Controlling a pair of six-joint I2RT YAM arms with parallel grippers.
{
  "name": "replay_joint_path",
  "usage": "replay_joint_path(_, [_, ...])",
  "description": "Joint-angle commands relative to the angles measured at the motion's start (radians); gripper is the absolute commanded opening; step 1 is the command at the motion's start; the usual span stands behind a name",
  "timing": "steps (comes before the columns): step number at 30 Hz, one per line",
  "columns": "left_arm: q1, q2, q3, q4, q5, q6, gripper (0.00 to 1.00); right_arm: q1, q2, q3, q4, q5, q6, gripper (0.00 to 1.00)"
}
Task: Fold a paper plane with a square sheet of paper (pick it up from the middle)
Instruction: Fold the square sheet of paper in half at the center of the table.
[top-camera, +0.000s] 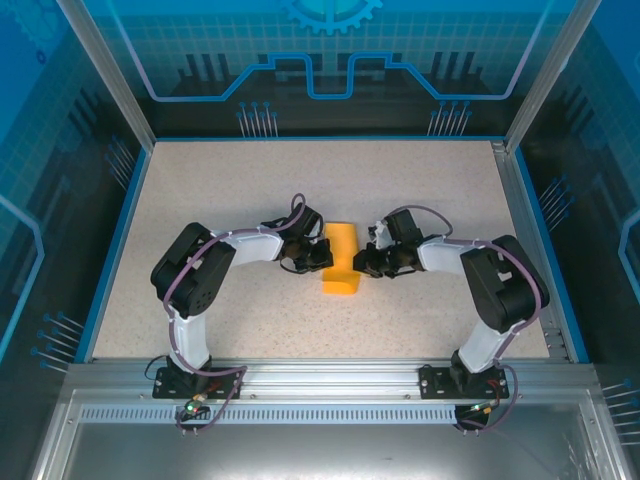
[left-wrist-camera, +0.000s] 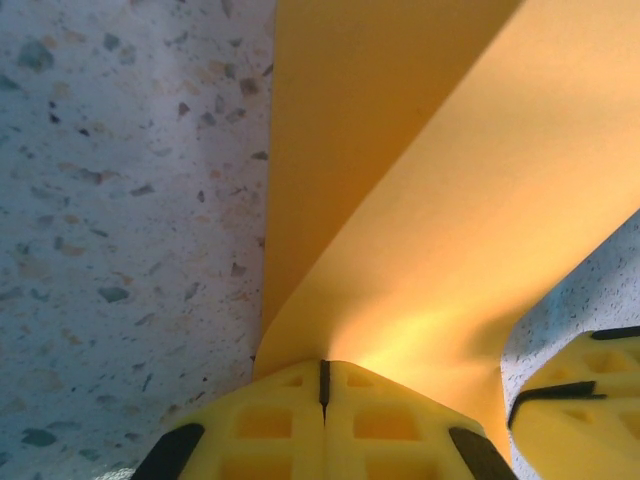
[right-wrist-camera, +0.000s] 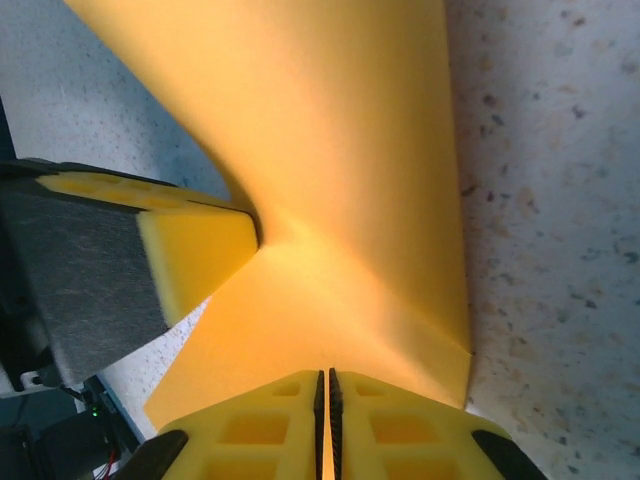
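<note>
Left wrist view: the left gripper (left-wrist-camera: 322, 372) has its two yellow pads pressed flat together, with only a thin dark seam between them. The near edge of the orange-yellow sheet of paper (left-wrist-camera: 430, 190) runs into that seam, so the gripper is pinching the sheet. From the pads the paper sweeps away as a curved flap, with a second layer showing behind it at upper left, over the speckled table (left-wrist-camera: 120, 200). At lower right, a yellow finger (left-wrist-camera: 585, 400) of the other arm sits just beside the sheet's edge.

In the right wrist view, the right gripper (right-wrist-camera: 327, 385) is likewise closed to a narrow slit, but the sheet only lies near the pads there, so it is not clamped on the paper. The sheet creases and bends upward near the pads. A left-arm finger (right-wrist-camera: 195, 240) touches the paper from the left side.

In the top external view, the left gripper (top-camera: 312, 255) and the right gripper (top-camera: 368, 262) face each other across the middle of the table. The sheet lies between them as a narrow folded strip, longer than it is wide.
</note>
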Motion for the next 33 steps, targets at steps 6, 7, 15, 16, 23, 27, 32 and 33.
replay_joint_path(6, [-0.01, 0.024, 0.005, -0.062, -0.023, 0.016, 0.0, 0.014, 0.055, -0.069, 0.021, 0.013, 0.0, 0.12])
replay_joint_path(7, [-0.01, 0.023, 0.006, -0.062, -0.023, 0.017, 0.0, 0.012, 0.056, -0.07, 0.016, 0.015, -0.004, 0.12])
replay_joint_path(15, [-0.01, 0.024, 0.005, -0.064, -0.021, 0.018, 0.0, 0.023, -0.038, -0.039, -0.026, 0.001, -0.009, 0.13])
replay_joint_path(16, [-0.009, 0.024, 0.005, -0.065, -0.023, 0.017, 0.0, 0.024, -0.051, -0.044, -0.024, -0.003, -0.009, 0.13])
replay_joint_path(23, [-0.009, 0.024, 0.008, -0.067, -0.022, 0.017, 0.0, 0.055, -0.031, -0.083, 0.035, -0.016, 0.021, 0.13])
replay_joint_path(27, [-0.01, 0.022, 0.006, -0.068, -0.023, 0.021, 0.0, 0.056, -0.012, -0.119, 0.05, 0.007, 0.02, 0.13])
replay_joint_path(32, [-0.01, 0.024, 0.006, -0.067, -0.022, 0.021, 0.0, 0.055, 0.014, -0.136, 0.044, 0.018, 0.011, 0.12])
replay_joint_path(33, [-0.01, 0.024, 0.006, -0.067, -0.021, 0.021, 0.0, 0.057, 0.011, -0.132, 0.037, 0.017, 0.007, 0.12])
